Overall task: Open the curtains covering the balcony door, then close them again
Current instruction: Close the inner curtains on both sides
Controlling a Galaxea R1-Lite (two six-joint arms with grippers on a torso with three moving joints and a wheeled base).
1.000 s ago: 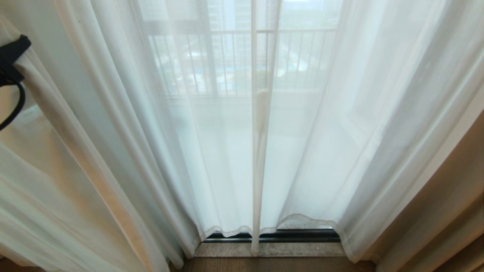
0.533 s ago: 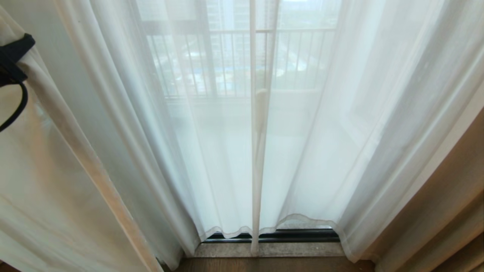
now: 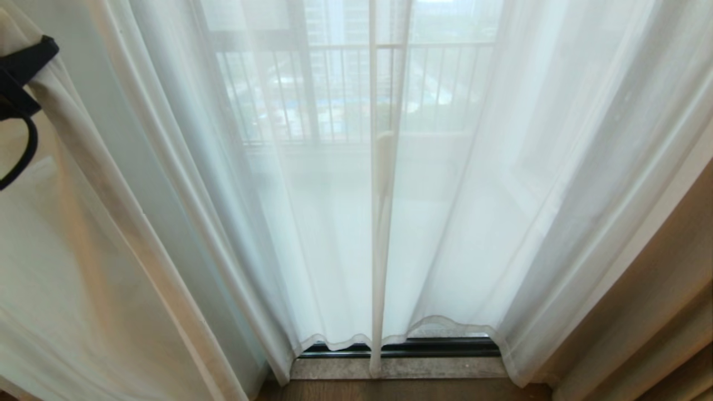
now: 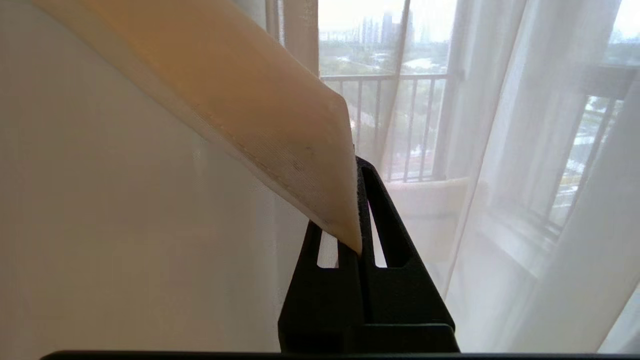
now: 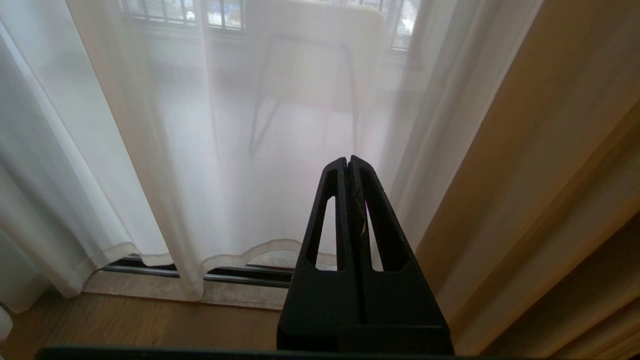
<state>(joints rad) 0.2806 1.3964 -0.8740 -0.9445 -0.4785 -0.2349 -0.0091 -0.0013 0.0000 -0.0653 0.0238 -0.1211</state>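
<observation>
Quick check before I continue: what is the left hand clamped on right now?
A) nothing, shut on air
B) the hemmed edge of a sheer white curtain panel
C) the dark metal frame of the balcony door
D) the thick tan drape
B: in the left wrist view the left hand pinches the sheer white curtain's hemmed edge between its shut fingers.

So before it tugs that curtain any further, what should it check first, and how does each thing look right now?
1. Left gripper shut on curtain hem: ok.
2. Hem seated deep between the fingers: cannot tell.
3. Right gripper shut, holding nothing, clear of the fabric: ok.
4. Sheer panels meeting at the middle: ok.
5. Floor track free of bunched fabric: ok.
6. Rail gliding freely overhead: cannot tell.
</observation>
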